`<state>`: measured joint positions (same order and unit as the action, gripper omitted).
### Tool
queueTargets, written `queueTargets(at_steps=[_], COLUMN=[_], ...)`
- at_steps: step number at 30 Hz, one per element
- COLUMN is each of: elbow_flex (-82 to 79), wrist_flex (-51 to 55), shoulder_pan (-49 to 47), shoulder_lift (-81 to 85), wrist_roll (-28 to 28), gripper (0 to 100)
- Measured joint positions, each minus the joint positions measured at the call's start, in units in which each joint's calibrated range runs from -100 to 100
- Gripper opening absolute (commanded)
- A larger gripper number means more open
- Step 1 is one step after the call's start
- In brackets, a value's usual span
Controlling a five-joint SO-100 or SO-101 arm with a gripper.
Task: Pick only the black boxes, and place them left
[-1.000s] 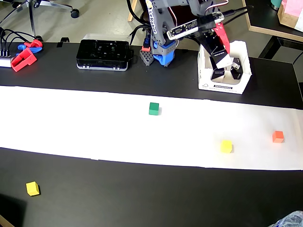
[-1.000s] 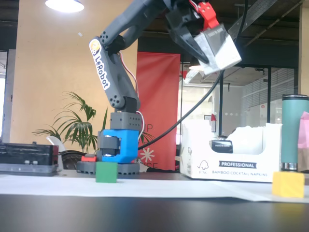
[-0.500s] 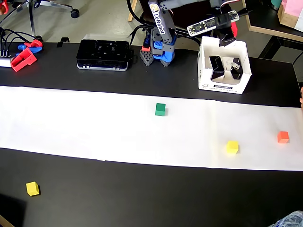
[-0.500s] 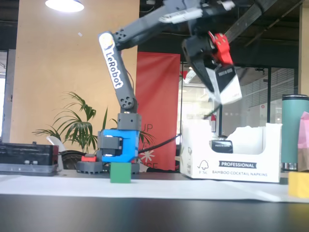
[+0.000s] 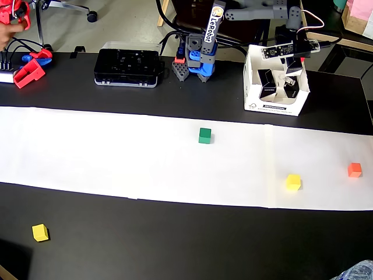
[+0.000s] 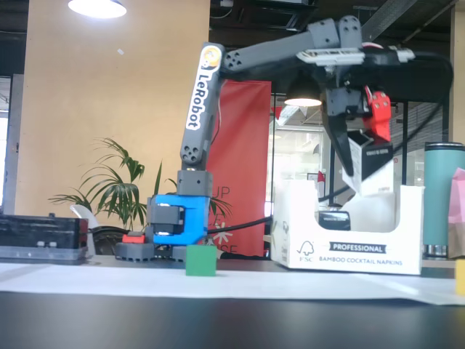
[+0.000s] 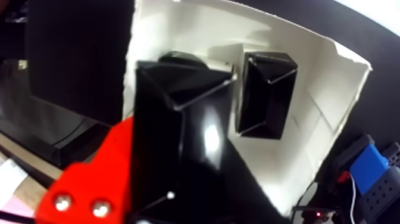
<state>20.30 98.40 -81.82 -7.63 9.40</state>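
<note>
While the pincer [image 6: 361,173] clamps a black box [image 7: 178,137], another black box [image 7: 265,95] lies below, half hidden by the napkin carton [image 6: 349,254].

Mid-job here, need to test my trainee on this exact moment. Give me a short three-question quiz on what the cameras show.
1. True or false: the end effector holds a black box above the white carton.
2. Multiple choice: in the wrist view, how many other black boxes remain in the carton? A) none B) one C) three
3. In the overhead view, which coloured cube lies off the white paper strip?

Key:
1. True; the box is lifted and tilted.
2. B
3. The yellow cube at lower left; the green cube, orange cube and another yellow cube sit on the paper.
</note>
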Motion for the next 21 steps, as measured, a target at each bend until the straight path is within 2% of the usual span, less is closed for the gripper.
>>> queueTargets(at_steps=[5,14,17,21], elbow_flex=[0.2,-5.0,-8.0,-9.6], wrist_flex=[-2.9,-9.2,-10.5,-10.8], shoulder_pan=[0.0,1.4,3.9,6.6], shoulder_lift=[-3.0,-3.6,-3.6,-3.7], wrist_roll=[0.5,5.6,6.9,8.1], gripper=[13,14,23,44])
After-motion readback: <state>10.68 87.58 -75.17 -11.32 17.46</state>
